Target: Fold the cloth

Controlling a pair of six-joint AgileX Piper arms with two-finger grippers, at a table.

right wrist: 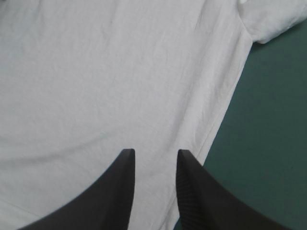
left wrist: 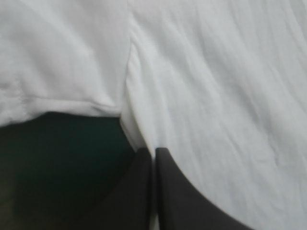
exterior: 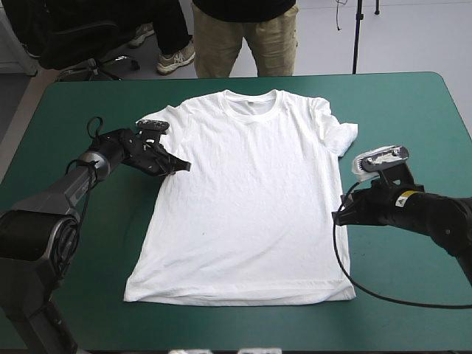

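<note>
Here we see the white T-shirt (exterior: 247, 206) spread flat in the middle of the teal-green cover (exterior: 413, 118), its collar (exterior: 251, 103) toward the table's far edge and its hem (exterior: 236, 297) toward the near one. The left gripper (exterior: 184, 167) sits at the shirt's left side, just under the left sleeve (left wrist: 62, 57). In its wrist view we find the black fingers (left wrist: 139, 191) pressed all but together, with a thin white strip of the shirt's side edge pinched between them. The right gripper (exterior: 338, 217) is raised at the opposite side edge, below the right sleeve (right wrist: 273, 19). Its fingers stand spread. We see white cloth in the gap between them and ahead of them, while the shirt's side edge runs just beside one finger, with bare cover beyond it.
</note>
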